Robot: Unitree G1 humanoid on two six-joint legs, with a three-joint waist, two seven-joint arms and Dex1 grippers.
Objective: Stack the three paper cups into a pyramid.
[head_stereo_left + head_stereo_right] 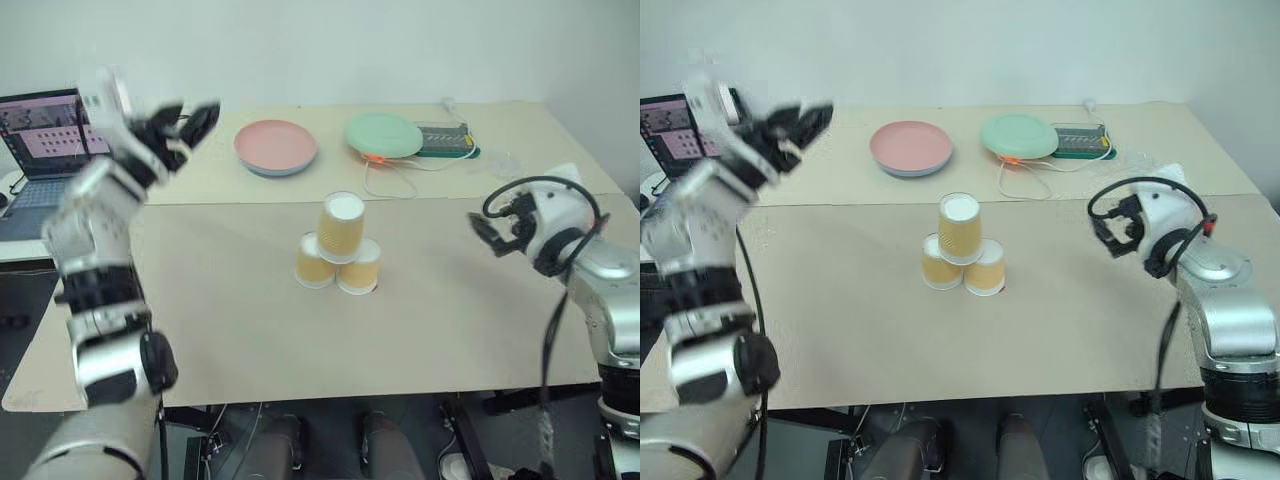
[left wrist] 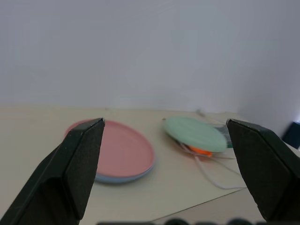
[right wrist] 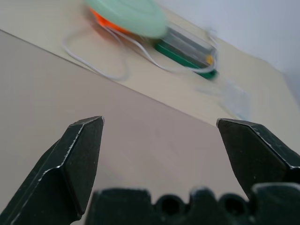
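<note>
Fingers on both arms are spread wide and hold nothing. Those of the left gripper [image 1: 185,122] are raised above the table's [image 1: 220,340] far left part, and between them the left wrist view shows the pink plate [image 2: 124,152] and the green plate [image 2: 194,133] some way ahead. Those of the right gripper [image 1: 490,235] hover over bare table; far beyond them lie a white cable [image 3: 101,61] and a green box [image 3: 187,49].

Between the two pairs of fingers, well apart from each, the three paper cups [image 1: 340,252] stand upside down near the table's middle: two touching side by side, the third resting across their bases. That is the only arrangement in which the top cup is carried by both lower ones, so the pyramid looks finished, and the empty fingers out to either side suit a stack best left untouched.
</note>
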